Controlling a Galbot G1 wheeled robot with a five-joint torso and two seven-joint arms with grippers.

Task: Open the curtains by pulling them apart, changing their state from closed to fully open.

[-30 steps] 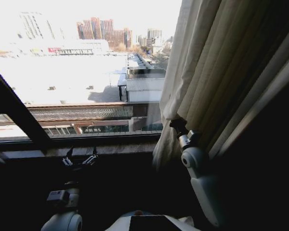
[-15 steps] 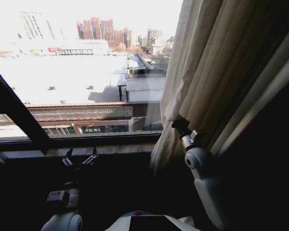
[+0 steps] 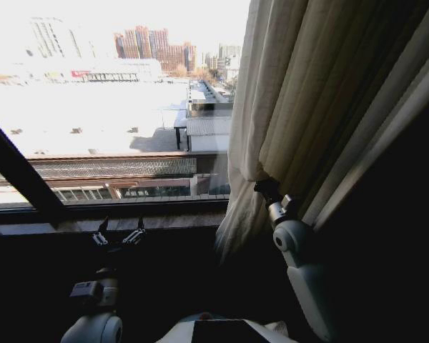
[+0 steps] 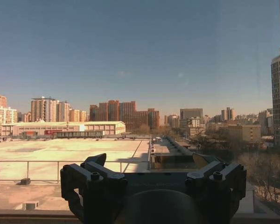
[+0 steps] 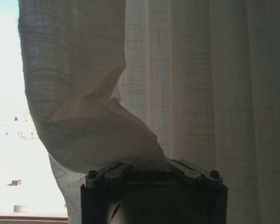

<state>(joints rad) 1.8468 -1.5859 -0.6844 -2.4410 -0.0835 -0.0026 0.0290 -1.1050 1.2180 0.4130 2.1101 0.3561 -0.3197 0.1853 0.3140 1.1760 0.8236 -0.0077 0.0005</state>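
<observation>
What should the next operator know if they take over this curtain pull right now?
Right gripper: shut on the curtain, fabric bunched at its fingers in the right wrist view.
Left gripper: open, holding nothing, low by the window sill, facing the glass.
Done: the window in front is mostly uncovered; the right panel is gathered to the right.
Left: that panel's edge hangs partway across the glass; carry it farther right, then release. The left panel is out of sight, so check it.

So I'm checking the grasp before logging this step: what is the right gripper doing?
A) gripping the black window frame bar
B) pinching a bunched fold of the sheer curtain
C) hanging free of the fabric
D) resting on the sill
B: the right gripper is shut on a bunched fold of the sheer curtain drawn into it.
</observation>
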